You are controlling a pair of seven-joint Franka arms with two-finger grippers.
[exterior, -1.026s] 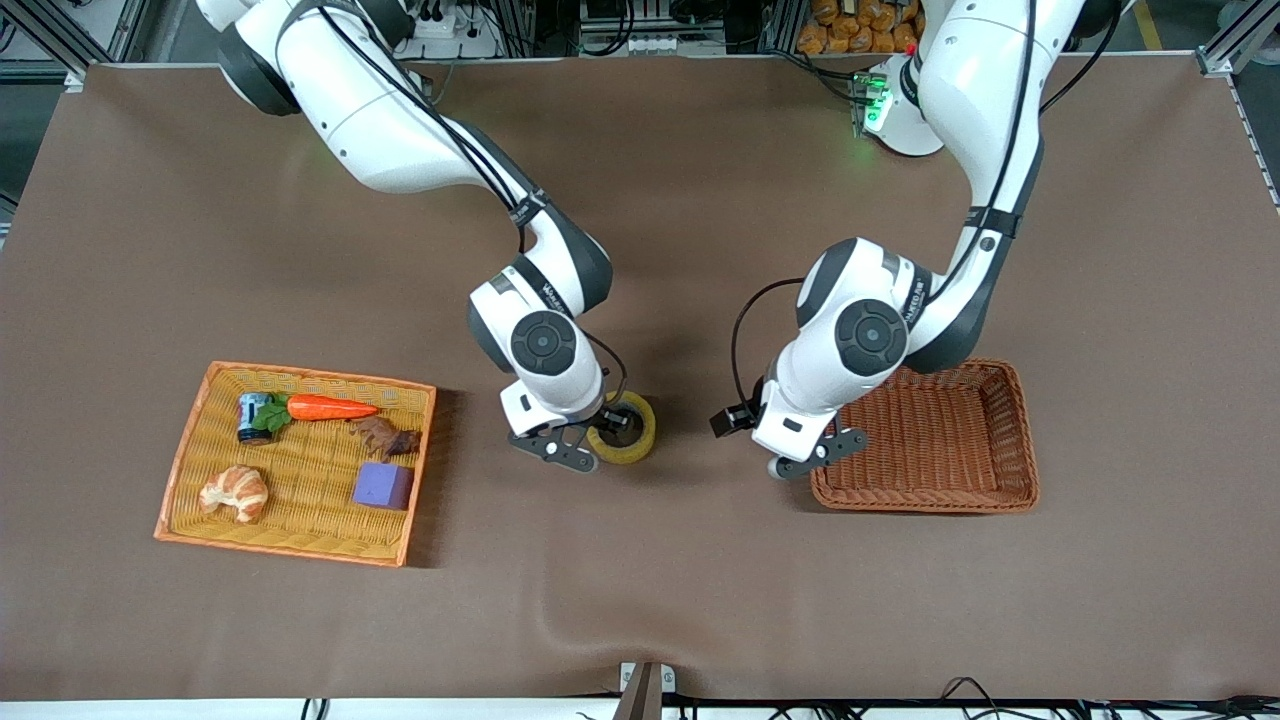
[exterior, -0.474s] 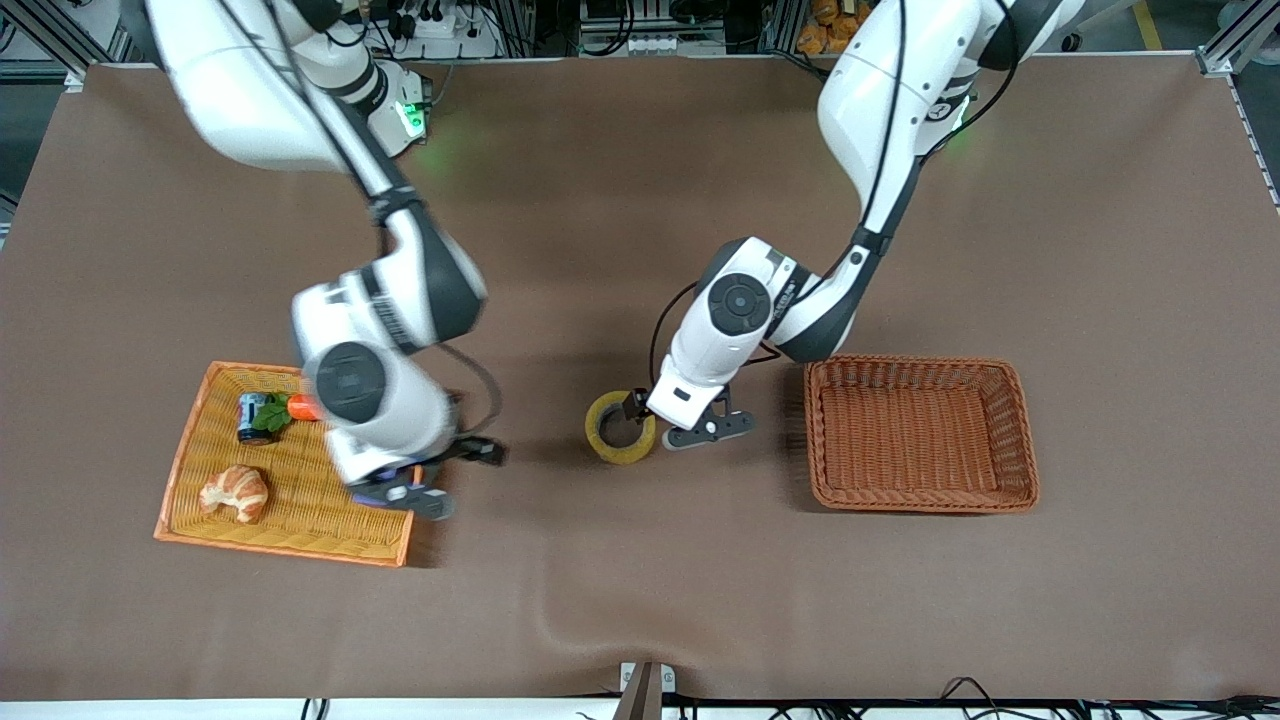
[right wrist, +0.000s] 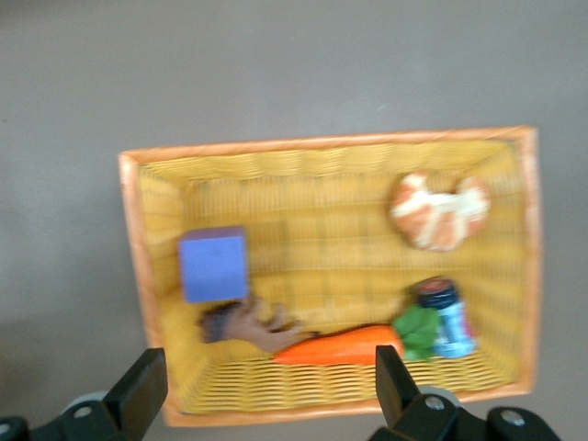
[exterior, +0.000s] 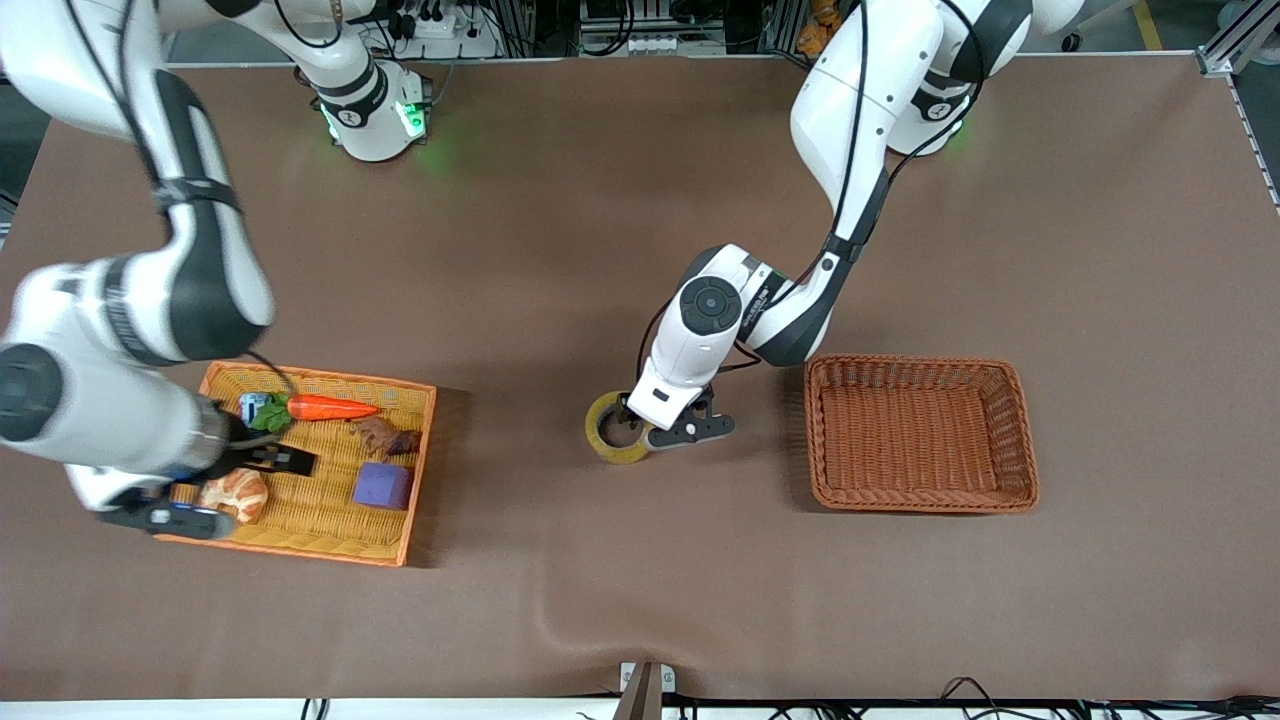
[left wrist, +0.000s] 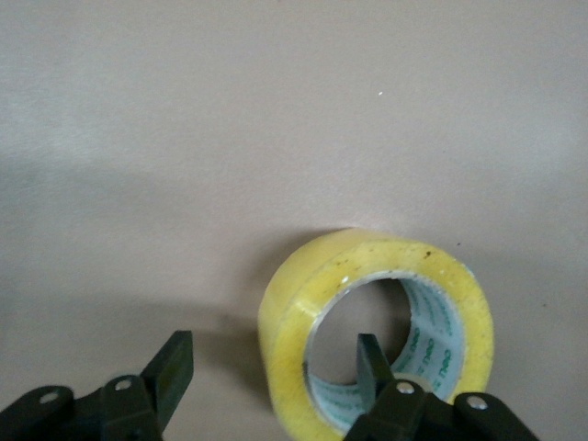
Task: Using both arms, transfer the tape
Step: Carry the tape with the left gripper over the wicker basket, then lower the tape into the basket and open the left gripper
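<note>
The tape (exterior: pixel 603 440), a yellowish roll, lies flat on the brown table between the two baskets. It also shows in the left wrist view (left wrist: pixel 299 308). My left gripper (exterior: pixel 650 428) is open down at the roll. One finger is inside the roll's hole, the other outside, so they straddle its wall (left wrist: pixel 273 367). My right gripper (exterior: pixel 222 490) is open and empty in the air over the yellow basket (exterior: pixel 420 470). Its wrist view looks down into that basket (right wrist: pixel 138 276) between its fingers (right wrist: pixel 266 381).
The yellow basket holds a purple cube (exterior: pixel 382 486), a carrot (exterior: pixel 330 407), a croissant (exterior: pixel 240 492), a small can (exterior: pixel 250 405) and a brown piece (exterior: pixel 385 437). An empty brown wicker basket (exterior: pixel 920 435) stands beside the tape toward the left arm's end.
My right arm left the tape on the table and swung away over the yellow basket. My left arm came from the brown basket to the tape and put one finger in its hole.
</note>
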